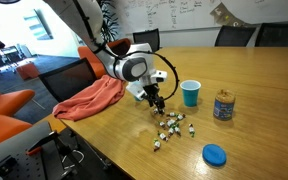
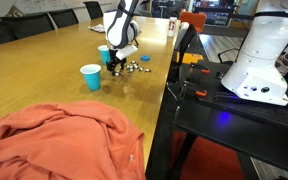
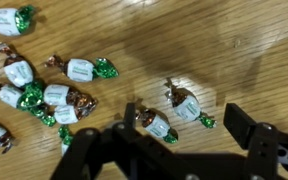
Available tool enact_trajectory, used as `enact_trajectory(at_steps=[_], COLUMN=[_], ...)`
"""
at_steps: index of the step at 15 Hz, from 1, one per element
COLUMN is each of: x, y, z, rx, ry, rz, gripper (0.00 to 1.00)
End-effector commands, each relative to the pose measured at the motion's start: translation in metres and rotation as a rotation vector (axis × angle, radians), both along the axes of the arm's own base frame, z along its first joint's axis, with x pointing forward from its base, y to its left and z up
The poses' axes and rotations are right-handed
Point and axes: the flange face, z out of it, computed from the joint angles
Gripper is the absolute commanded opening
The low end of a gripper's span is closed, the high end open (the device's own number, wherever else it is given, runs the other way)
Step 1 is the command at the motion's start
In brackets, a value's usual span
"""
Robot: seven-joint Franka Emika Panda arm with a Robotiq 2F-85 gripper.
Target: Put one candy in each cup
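My gripper (image 1: 156, 101) hangs low over the wooden table, at the near end of a scatter of wrapped candies (image 1: 172, 128). In the wrist view its jaws (image 3: 184, 118) are open and empty, with two white candies with brown and green twisted ends (image 3: 156, 125) (image 3: 184, 105) lying on the table between the fingers. Several more candies (image 3: 54, 95) lie to the left. One bright-blue cup (image 1: 190, 93) stands upright just beyond the gripper; it also shows in an exterior view (image 2: 90, 77). A second blue cup (image 2: 104, 52) shows partly behind the gripper.
A crumpled orange cloth (image 1: 89, 98) lies at the table's edge beside the arm. A clear jar with a blue label (image 1: 223, 105) stands past the cup. A flat blue lid (image 1: 215, 154) lies near the front edge. Office chairs surround the table.
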Motion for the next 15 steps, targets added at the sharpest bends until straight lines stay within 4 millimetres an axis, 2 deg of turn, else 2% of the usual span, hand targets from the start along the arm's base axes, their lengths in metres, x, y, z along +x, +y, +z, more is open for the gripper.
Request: enact_trajectory(at_steps=[1,8,9,10,12,15], x=[0.008,0.011,0.011,0.01,0.007,0.003], y=[0.003,0.007,0.006,0.005,0.001,-0.011], z=[-0.007,-0.007,-0.005,-0.002,0.016,0.062], rx=[-0.013,-0.01,-0.008,-0.006,-0.014,0.023], ry=[0.015,0.007,0.004,-0.001,-0.039,-0.135], rz=[-0.017,-0.007,-0.007,-0.011,-0.033,-0.074], gripper=[0.58,0.04,0.02,0.06,0.06,0.06])
